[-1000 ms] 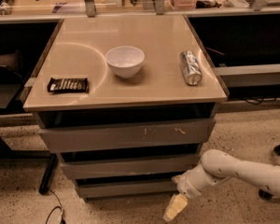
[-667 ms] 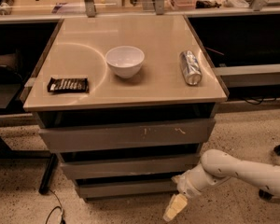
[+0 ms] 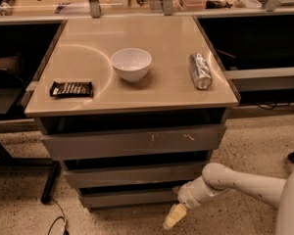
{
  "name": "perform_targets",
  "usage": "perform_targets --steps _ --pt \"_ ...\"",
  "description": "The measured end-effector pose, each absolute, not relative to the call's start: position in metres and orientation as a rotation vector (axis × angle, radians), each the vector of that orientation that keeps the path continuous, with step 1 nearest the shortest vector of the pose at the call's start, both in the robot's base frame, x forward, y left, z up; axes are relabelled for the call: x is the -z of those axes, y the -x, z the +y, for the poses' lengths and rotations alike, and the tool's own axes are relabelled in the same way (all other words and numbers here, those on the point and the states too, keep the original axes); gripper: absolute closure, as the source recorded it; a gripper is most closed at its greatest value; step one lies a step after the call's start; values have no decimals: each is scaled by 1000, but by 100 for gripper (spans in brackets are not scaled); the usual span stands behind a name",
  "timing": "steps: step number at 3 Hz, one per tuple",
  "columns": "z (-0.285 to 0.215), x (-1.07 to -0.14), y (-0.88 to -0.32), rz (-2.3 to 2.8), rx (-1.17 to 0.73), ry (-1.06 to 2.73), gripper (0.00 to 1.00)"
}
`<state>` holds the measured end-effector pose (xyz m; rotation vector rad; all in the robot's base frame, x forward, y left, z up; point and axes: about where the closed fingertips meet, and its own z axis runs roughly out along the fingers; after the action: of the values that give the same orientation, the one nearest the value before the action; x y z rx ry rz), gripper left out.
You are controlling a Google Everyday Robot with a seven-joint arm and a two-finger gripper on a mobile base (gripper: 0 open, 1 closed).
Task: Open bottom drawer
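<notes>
The bottom drawer is the lowest of three grey handle-less fronts under the beige cabinet top; its plain front sits almost flush, with a dark gap above it. My gripper hangs from the white arm at the lower right. Its pale yellowish fingers point down toward the floor, just in front of the bottom drawer's right end and slightly below it. It holds nothing.
On the cabinet top lie a white bowl, a dark snack bar at the left and a silver can on its side at the right. The scratched top drawer and middle drawer are shut. A cable lies on the speckled floor.
The arm and gripper have shifted slightly left toward the bottom drawer's right end. The drawers have not moved.
</notes>
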<state>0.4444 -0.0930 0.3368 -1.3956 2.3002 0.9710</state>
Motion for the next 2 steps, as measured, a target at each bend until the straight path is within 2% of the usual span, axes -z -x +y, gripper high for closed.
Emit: perform_targets --steps 2 --pt "-88 -277 -479 2294 -911 1304 0"
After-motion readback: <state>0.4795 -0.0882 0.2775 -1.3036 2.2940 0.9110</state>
